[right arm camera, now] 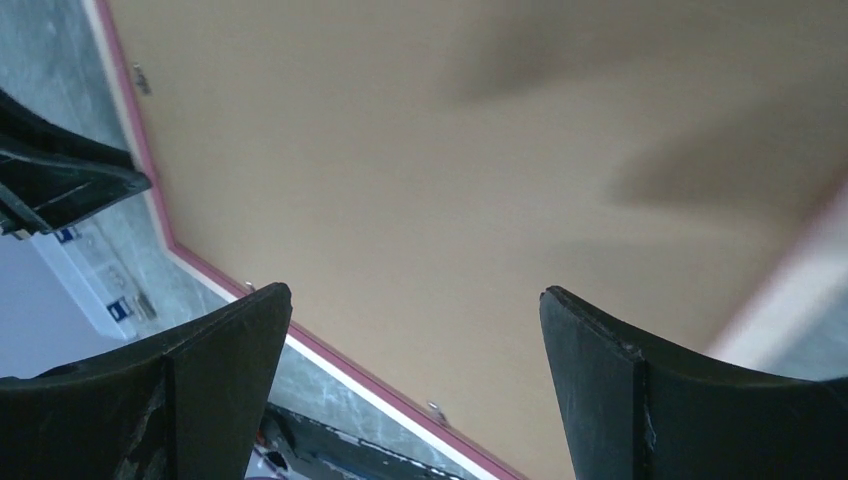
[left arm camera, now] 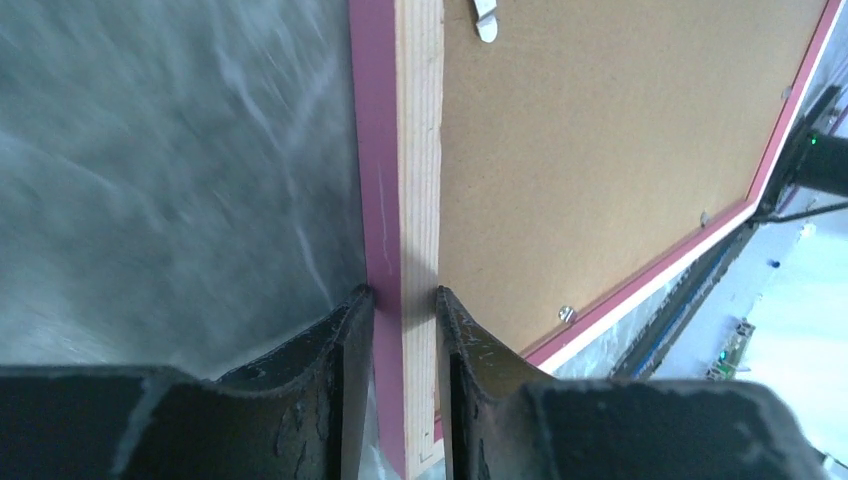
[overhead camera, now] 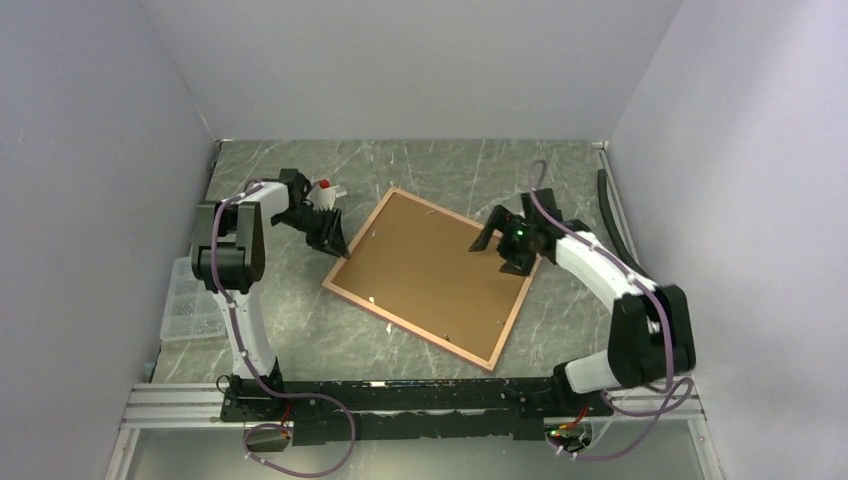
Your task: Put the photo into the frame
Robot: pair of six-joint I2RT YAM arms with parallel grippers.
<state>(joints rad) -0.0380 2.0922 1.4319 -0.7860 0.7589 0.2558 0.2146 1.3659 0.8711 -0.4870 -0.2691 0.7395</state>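
Frame (left arm camera: 400, 180) back-up on table (overhead camera: 300, 330), its edge clamped in left tool (left arm camera: 403, 300), steadying; right tool (right arm camera: 415, 300) spread wide, empty, backing board (right arm camera: 450, 150) beneath. Likely next: lifting board out.

Your grey marbled tabletop (overhead camera: 300, 335) holds: one frame (overhead camera: 430, 275), brown rear up, centre; one clear box (overhead camera: 190, 300), left edge.

White-and-black arms (overhead camera: 243, 322) with trailing purple cables (overhead camera: 352, 432) and scuffed matte-black fingers (left arm camera: 330, 400).
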